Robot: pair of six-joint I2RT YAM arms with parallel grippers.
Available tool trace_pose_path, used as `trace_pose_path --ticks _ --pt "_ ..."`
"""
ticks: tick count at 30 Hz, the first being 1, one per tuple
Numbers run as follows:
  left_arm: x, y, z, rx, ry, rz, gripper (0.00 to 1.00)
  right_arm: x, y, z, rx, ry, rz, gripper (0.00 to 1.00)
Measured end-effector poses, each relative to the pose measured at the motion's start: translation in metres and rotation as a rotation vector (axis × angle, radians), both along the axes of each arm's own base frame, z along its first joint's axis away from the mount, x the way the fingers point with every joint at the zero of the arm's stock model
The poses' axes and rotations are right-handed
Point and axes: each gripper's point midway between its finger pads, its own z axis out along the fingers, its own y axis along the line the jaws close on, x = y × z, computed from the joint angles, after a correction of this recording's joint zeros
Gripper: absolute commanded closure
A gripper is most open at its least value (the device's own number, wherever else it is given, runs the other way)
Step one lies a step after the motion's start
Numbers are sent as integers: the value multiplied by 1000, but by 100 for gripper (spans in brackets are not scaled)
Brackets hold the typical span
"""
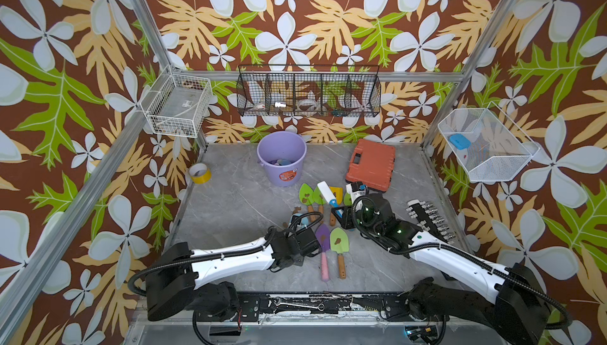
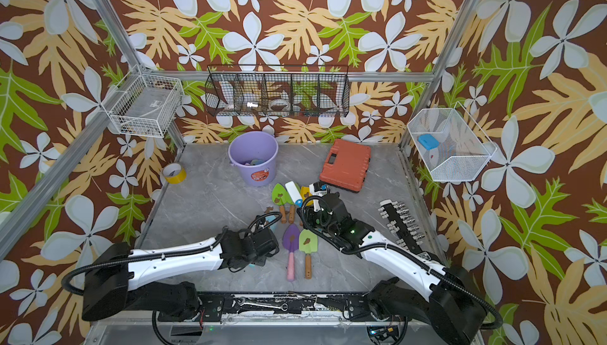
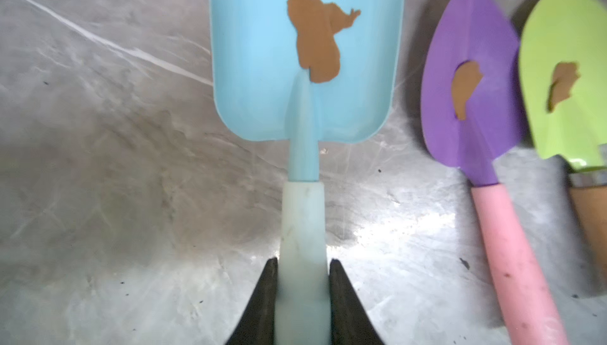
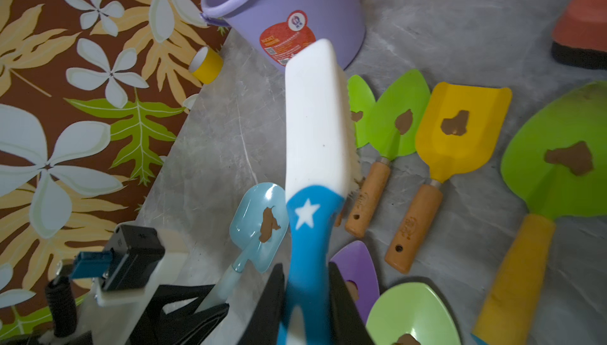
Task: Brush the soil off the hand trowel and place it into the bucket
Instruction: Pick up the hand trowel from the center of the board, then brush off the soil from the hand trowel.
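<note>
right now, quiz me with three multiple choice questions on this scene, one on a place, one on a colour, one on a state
1. Where is the bucket?
A) upright at the far end of the table
B) on its side at the front edge
C) upside down in the middle

2. What colour is the blade of the trowel in the left gripper?
A) yellow
B) light blue
C) purple

3. What state is the right gripper in?
A) open over bare table
B) shut on nothing
C) shut on the brush

Answers:
1 A, both top views show it standing upright at the far end.
2 B, the left wrist view shows a light blue blade with a brown soil patch.
3 C, the right wrist view shows the jaws closed on the blue and white handle.
</note>
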Motion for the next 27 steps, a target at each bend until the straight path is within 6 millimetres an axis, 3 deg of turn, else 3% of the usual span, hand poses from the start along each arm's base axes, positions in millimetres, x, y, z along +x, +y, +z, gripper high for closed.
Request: trace_pose_path --ticks 5,12,22,27 --pt "26 25 36 -96 -45 63 100 -13 15 8 -51 26 144 100" --pt "27 30 37 -115 -17 32 100 -32 24 29 -72 24 246 100" --pt "27 28 31 -103 -4 12 100 -69 69 8 -169 96 439 100" --pt "26 28 32 -112 -9 11 100 -65 80 -11 -237 135 456 100"
